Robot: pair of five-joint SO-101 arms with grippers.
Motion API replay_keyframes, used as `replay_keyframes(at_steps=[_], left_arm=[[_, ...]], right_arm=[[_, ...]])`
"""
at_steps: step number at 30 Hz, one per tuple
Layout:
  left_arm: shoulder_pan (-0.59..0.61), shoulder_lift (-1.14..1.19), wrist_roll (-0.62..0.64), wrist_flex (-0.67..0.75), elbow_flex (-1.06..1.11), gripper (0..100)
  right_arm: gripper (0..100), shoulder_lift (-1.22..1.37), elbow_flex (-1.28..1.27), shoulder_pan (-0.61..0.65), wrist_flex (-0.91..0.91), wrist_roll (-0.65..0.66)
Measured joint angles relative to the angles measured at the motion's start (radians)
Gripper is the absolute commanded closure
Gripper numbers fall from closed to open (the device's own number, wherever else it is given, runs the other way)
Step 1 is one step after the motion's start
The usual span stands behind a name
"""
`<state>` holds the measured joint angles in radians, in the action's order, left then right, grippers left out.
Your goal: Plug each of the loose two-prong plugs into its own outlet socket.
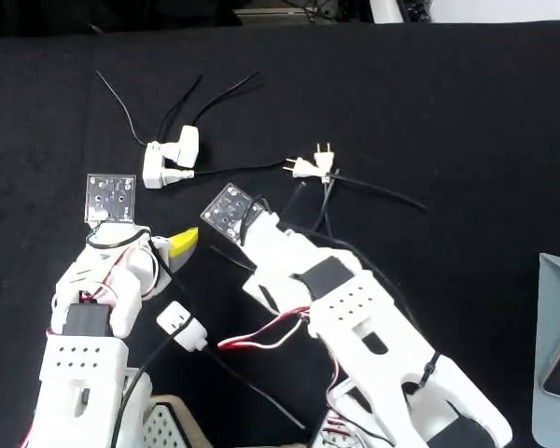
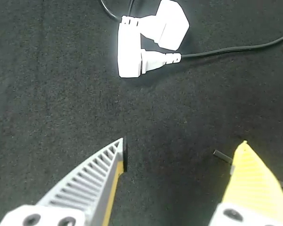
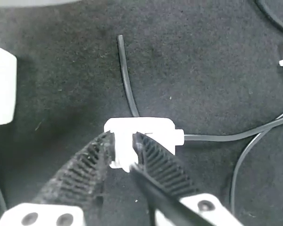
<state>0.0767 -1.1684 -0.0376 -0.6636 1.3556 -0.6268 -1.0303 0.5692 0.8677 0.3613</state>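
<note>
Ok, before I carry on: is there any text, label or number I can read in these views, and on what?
None can be read.
The white outlet socket, the loose two-prong plugs, the white connector block in the right gripper and the black table all show plain surfaces with no print.

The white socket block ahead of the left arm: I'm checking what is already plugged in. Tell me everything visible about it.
The white socket block looks like smooth moulded plastic, oblong, lying flat on the black cloth. A white plug sits in its side, its black cable trailing away. A second, chunkier white piece butts against it at an angle. The open left tool hangs short of it, not touching.
</note>
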Motion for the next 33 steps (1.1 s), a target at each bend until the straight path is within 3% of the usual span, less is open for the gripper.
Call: replay_keyframes(at_steps=[15,33], left_arm=[[0.000,0.000,-0.002,0.000,0.000,65],[0.000,0.000,-0.002,0.000,0.000,65]], right_arm=[[98.7,0.098,0.032,-0.006,0.014,0.041],[98.7,0.299,0.054,0.000,-0.107,0.026]])
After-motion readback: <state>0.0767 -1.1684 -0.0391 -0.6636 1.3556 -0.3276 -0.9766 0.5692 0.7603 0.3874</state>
